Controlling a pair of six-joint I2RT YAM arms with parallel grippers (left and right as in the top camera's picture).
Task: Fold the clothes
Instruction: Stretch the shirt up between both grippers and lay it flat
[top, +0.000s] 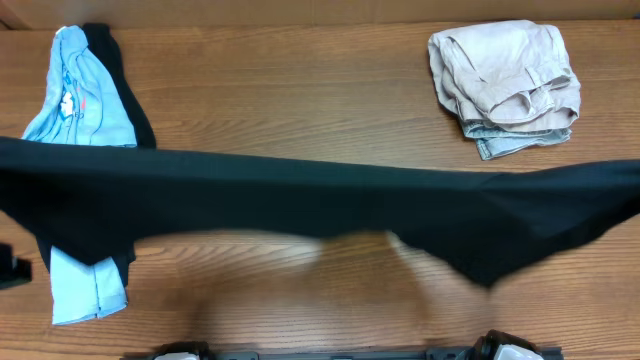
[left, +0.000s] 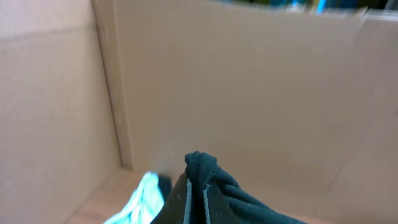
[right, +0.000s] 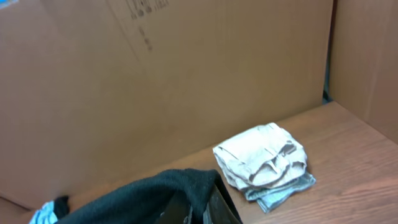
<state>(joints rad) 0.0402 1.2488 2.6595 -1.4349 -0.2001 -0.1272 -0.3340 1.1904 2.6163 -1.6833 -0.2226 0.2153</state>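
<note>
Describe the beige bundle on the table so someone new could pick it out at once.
Start from the wooden table and the black shirt stretched across it from side to side. Beyond that shirt, at the far right, sits the beige bundle, folded on top of a pale denim piece. It is the only tan fabric; the light blue T-shirt lies far left.

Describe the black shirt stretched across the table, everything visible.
The black shirt is plain, soft, matte fabric, stretched into a long band spanning the overhead view edge to edge. It looks lifted off the table, a blurred shadow beneath. A flap droops right of centre. The left end effector pinches one bunched end, the right end effector the other. It hides part of the light blue T-shirt; contact unclear.
</note>
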